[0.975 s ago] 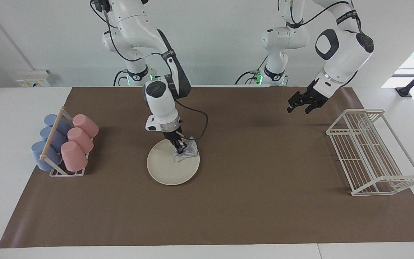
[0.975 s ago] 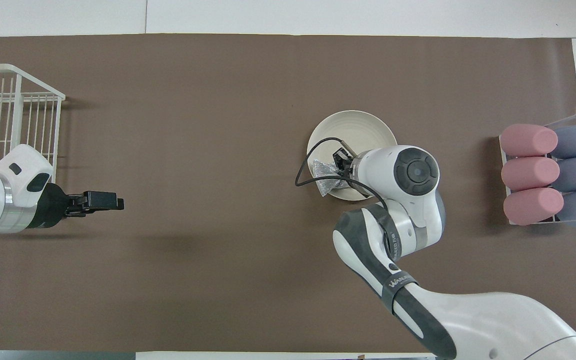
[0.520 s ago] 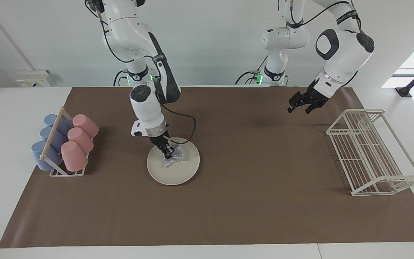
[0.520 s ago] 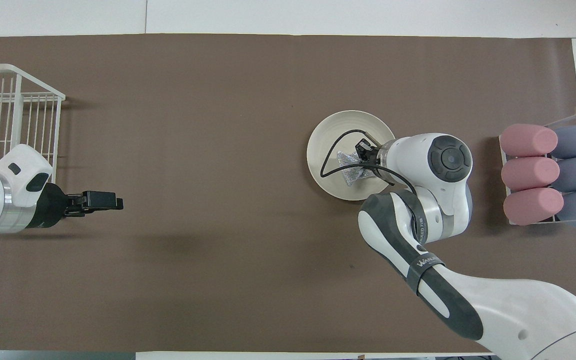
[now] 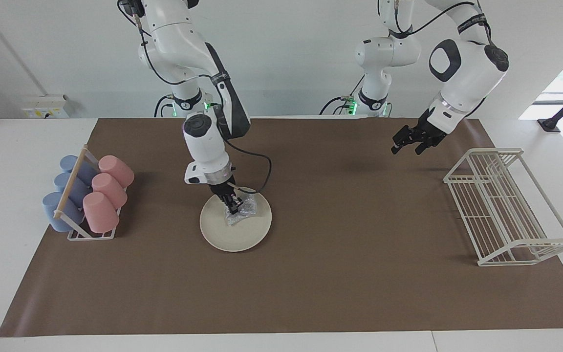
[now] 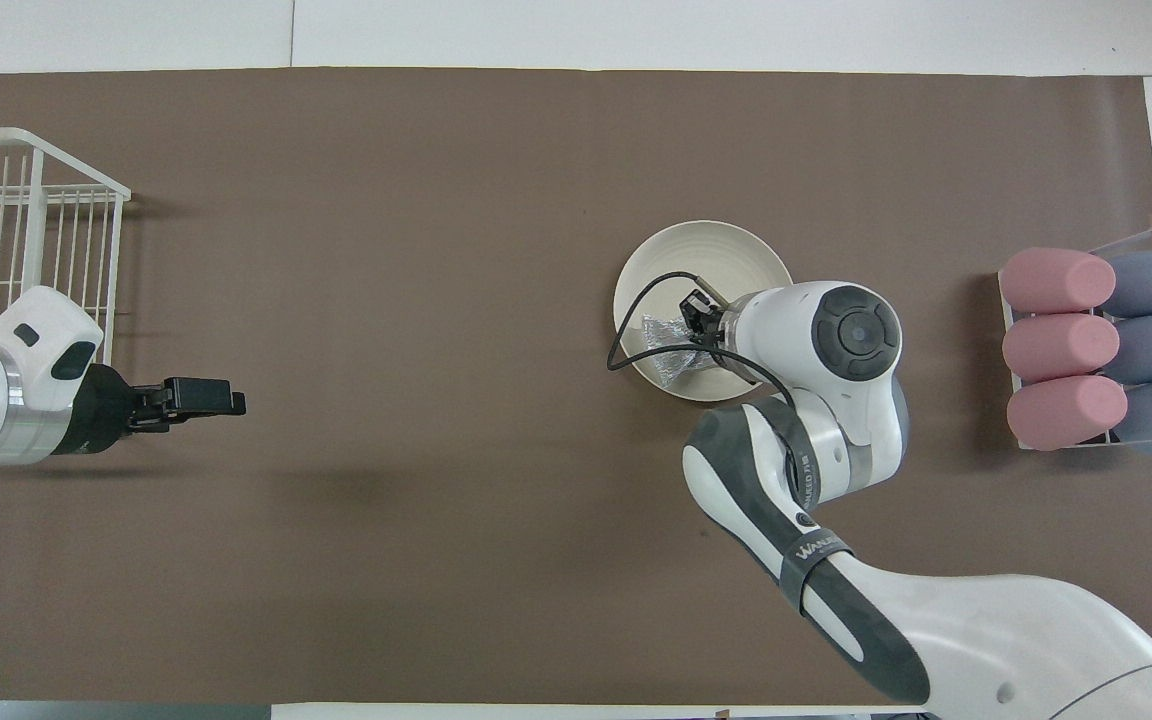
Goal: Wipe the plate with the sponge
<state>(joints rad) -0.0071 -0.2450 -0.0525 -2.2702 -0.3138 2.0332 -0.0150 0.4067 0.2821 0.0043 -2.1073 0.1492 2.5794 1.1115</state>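
Note:
The cream-white plate lies flat on the brown mat, toward the right arm's end of the table. The silvery mesh sponge rests on the plate, on its half nearer the robots. My right gripper points steeply down and is shut on the sponge, pressing it to the plate. The arm's wrist hides part of the plate in the overhead view. My left gripper waits open and empty above the mat near the wire rack.
A white wire dish rack stands at the left arm's end. At the right arm's end a small rack holds pink and blue cups on their sides. A black cable loops over the plate.
The right gripper slid the sponge across the plate toward the right arm's end, then partway back toward the plate's middle. The left arm has stayed put.

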